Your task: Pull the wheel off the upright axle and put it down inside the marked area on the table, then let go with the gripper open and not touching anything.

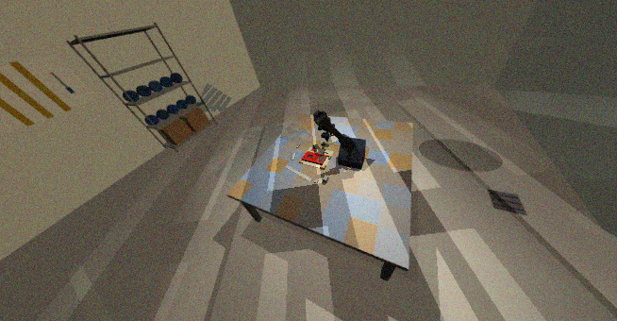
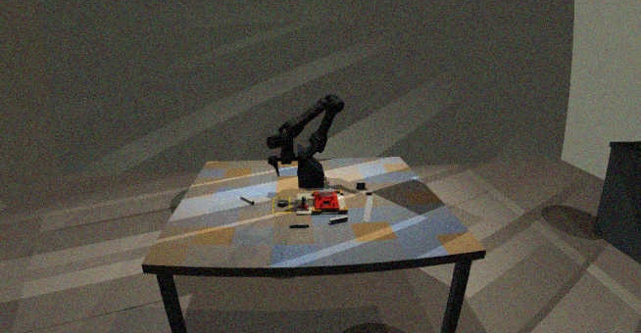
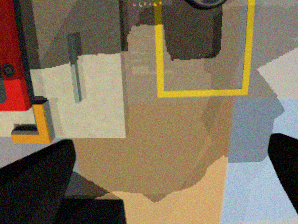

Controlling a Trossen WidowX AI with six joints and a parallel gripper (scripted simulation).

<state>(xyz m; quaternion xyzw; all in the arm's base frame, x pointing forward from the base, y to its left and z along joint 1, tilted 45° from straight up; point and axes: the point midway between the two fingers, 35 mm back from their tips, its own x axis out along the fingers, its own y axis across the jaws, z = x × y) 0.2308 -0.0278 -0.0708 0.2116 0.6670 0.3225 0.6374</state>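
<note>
The dark wheel [image 2: 282, 203] [image 3: 207, 2] lies on the table inside the yellow outline of the marked area [image 2: 281, 213] [image 3: 202, 93]. In the wrist view only its lower rim shows, at the top edge. My gripper [image 2: 288, 172] [image 3: 171, 146] is wide open with nothing between its fingers. It is above the table, behind the wheel as the exterior camera sees it, and apart from it. A dark upright post [image 2: 303, 201], which looks like the axle, stands bare beside the marked area. The top view is too far off to show the wheel clearly.
A red part [image 1: 314, 158] [image 2: 326, 201] [image 3: 17, 95] sits on a pale board [image 3: 102, 107] with orange corner pieces. A thin grey bar [image 3: 75, 67] shows over the board. Dark bars [image 2: 247, 201] [image 2: 299, 226] [image 2: 338, 220] and a small block [image 2: 361, 186] lie around.
</note>
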